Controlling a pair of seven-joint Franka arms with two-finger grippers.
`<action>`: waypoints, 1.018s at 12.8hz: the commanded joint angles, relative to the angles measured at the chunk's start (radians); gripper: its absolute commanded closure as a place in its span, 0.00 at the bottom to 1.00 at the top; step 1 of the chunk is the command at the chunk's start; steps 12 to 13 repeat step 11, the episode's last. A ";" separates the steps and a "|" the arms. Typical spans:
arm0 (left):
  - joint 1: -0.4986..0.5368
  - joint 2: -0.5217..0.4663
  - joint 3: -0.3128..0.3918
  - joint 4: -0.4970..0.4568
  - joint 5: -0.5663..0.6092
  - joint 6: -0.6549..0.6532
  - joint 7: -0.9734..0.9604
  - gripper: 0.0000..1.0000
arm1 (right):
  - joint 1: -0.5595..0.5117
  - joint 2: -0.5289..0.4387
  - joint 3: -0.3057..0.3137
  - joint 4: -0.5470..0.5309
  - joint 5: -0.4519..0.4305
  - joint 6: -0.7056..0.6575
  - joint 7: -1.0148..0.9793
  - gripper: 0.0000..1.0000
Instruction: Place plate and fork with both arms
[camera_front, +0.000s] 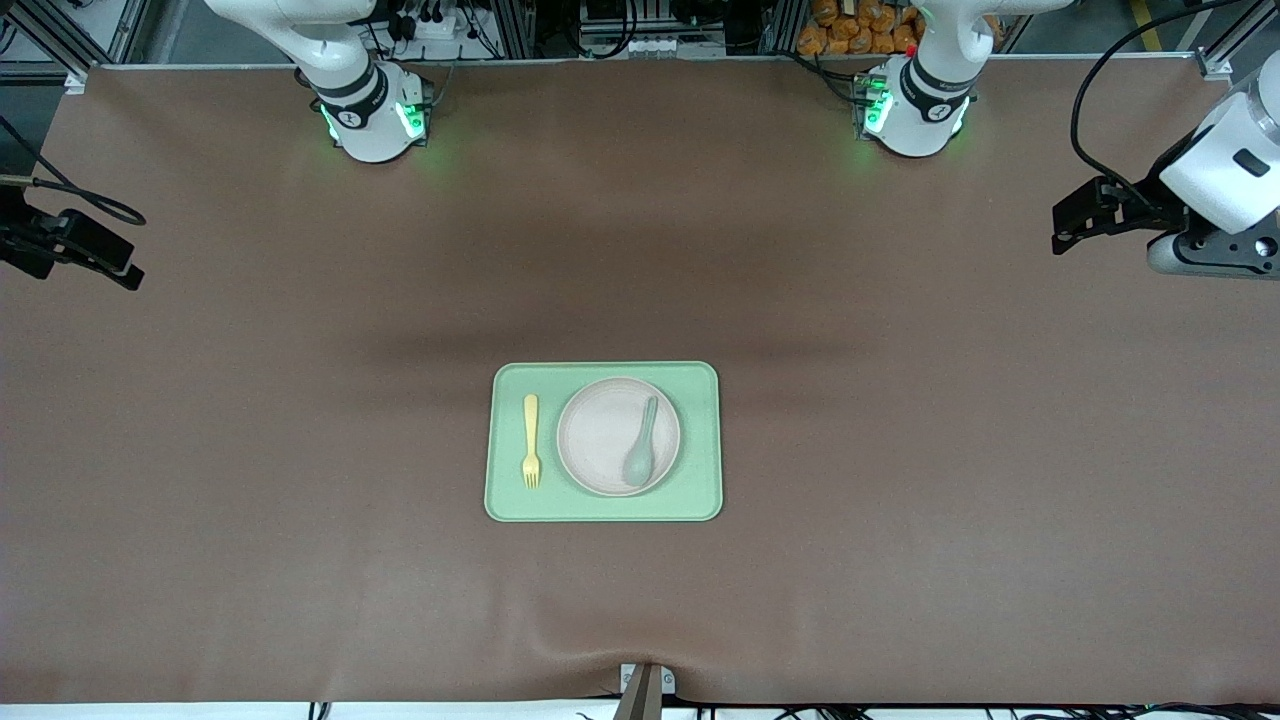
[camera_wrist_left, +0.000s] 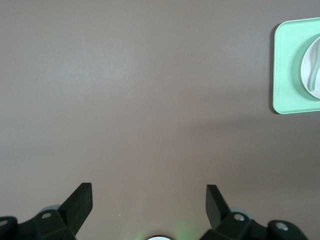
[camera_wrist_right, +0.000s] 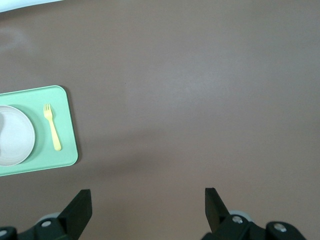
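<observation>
The off-white plate (camera_front: 600, 440) rests on a light-green tray (camera_front: 700, 490) in the middle of the table. Beside it on the tray, toward the right arm's end, lies the pale-yellow fork (camera_front: 531, 440). My left gripper (camera_front: 1062, 225) hangs open and empty over the bare table at the left arm's end. My right gripper (camera_front: 122, 266) hangs open and empty at the right arm's end. In the left wrist view the left gripper (camera_wrist_left: 149, 197) sees the tray (camera_wrist_left: 285, 75) and part of the plate (camera_wrist_left: 312, 50). The right gripper (camera_wrist_right: 148, 200) sees tray (camera_wrist_right: 67, 145), plate (camera_wrist_right: 15, 135) and fork (camera_wrist_right: 52, 126).
A grey-green spoon (camera_front: 640, 445) lies on the plate. The arm bases (camera_front: 372, 115) (camera_front: 915, 110) stand at the table's edge farthest from the front camera. A metal bracket (camera_front: 645, 685) sits at the nearest edge. Brown cloth covers the table around the tray.
</observation>
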 joint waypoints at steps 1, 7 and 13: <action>0.004 -0.010 -0.004 0.002 0.009 -0.001 0.016 0.00 | -0.005 -0.004 0.005 0.013 0.003 -0.017 0.002 0.00; 0.004 -0.010 -0.001 0.002 0.009 -0.001 0.016 0.00 | -0.005 -0.004 0.008 0.013 0.001 -0.015 -0.021 0.00; 0.005 -0.010 0.001 0.002 0.007 -0.001 0.004 0.00 | -0.008 -0.004 0.006 0.013 -0.002 -0.005 -0.177 0.00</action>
